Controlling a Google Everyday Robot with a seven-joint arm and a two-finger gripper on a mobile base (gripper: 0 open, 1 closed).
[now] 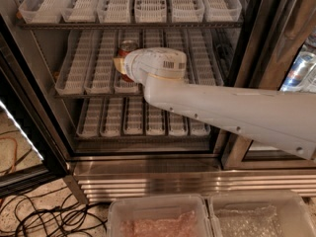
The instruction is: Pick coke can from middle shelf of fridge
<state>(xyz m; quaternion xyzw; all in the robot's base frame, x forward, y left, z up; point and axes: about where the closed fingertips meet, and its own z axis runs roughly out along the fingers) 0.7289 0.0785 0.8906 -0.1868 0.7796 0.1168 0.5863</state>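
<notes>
The coke can (127, 49), red with a silver top, stands in the third lane tray from the left on the fridge's middle shelf (81, 78), near the front. My gripper (122, 65) reaches into the fridge (148, 174) from the right and is right at the can's lower part, with the white wrist (157, 63) covering the can's right side. Only the can's top and left side show.
The upper rack (133, 6) sits close above the can, and the lower rack (143, 117) lies below my arm. The black door frame (249, 58) stands to the right, with silver-and-blue cans (300, 70) behind it. Two plastic bins (158, 216) and floor cables (44, 216) lie below.
</notes>
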